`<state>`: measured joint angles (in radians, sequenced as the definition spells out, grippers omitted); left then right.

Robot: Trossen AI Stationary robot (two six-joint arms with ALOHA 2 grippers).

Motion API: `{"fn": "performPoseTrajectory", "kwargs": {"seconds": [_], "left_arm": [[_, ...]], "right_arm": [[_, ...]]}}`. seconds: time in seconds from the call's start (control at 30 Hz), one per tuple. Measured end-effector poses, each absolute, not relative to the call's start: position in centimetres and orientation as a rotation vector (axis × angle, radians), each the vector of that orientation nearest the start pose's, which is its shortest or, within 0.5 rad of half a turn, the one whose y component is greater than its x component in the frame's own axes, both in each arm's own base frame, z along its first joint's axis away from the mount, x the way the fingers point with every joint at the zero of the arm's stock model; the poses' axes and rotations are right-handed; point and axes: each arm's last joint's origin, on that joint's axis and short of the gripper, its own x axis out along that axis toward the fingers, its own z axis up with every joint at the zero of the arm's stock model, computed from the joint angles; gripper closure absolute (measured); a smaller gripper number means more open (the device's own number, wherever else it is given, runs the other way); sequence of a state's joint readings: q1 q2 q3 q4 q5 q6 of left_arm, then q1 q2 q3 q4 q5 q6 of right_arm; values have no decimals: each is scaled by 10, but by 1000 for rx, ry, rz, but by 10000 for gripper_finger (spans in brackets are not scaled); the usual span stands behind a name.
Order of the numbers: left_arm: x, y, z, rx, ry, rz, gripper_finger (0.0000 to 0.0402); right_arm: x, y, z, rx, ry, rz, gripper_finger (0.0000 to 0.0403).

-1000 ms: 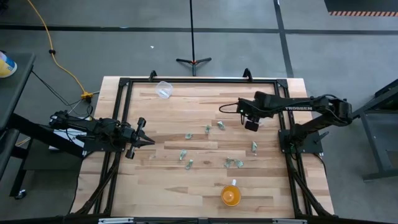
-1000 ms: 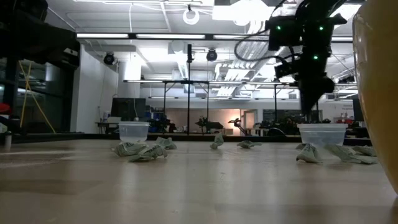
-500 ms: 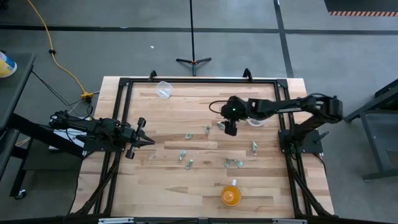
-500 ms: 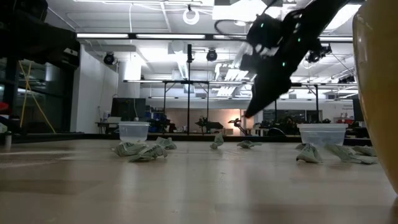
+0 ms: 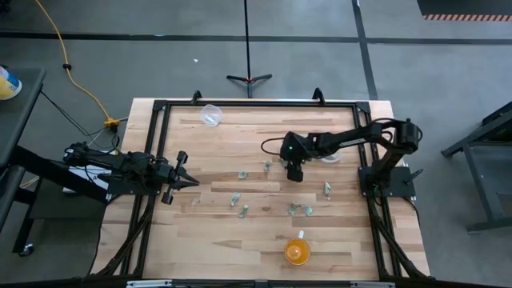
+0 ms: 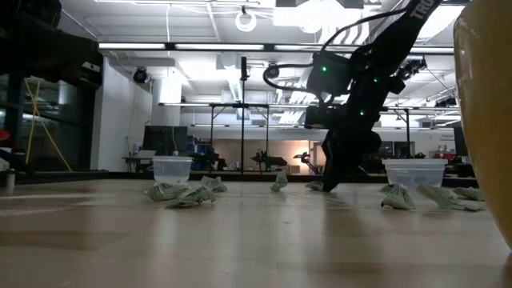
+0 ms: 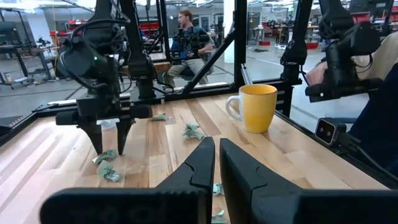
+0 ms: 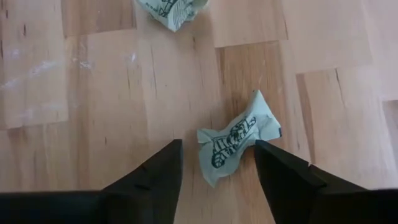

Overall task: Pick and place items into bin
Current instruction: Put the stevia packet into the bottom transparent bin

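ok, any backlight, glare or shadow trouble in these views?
Low view: the bright ceiling lights behind leave the right gripper a dark silhouette, and the orange cup, close to the camera, blocks the right edge. Right wrist view: even light on the green-grey piece between the open fingers. High view: flat light on the table, no glare; the left gripper waits at its left edge.

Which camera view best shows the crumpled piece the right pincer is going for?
The right wrist view: the crumpled pale green printed paper piece lies between the open right pincer. The high view shows a speck by the pincer; the low view partly hides it.
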<state>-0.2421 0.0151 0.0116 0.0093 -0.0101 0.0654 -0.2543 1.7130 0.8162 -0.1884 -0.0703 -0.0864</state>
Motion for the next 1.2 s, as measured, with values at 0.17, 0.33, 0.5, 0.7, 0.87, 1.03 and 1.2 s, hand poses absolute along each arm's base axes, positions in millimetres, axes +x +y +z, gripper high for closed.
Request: {"fn": "performPoseTrajectory", "kwargs": {"seconds": [0.17, 0.33, 0.5, 0.7, 0.87, 1.03, 1.2], "left_arm": [[95, -23, 167, 64, -13, -232, 339], [95, -23, 167, 65, -13, -231, 339], [95, -23, 167, 65, -13, -232, 339], [95, -23, 167, 64, -13, -232, 339], [95, -23, 167, 64, -13, -232, 339], [95, -23, 167, 64, -14, -231, 339], [95, -23, 167, 64, -13, -232, 339]], "right_arm": [[293, -74, 125, 108, 1075, -123, 260], [293, -74, 126, 106, 1074, -124, 321], [293, -74, 125, 111, 1075, -128, 390], [282, -76, 141, 87, 1110, -268, 392], [259, -74, 180, 29, 1146, -401, 394], [223, -67, 215, -5, 1195, -517, 400], [189, -59, 233, 41, 1259, -575, 396]]}}
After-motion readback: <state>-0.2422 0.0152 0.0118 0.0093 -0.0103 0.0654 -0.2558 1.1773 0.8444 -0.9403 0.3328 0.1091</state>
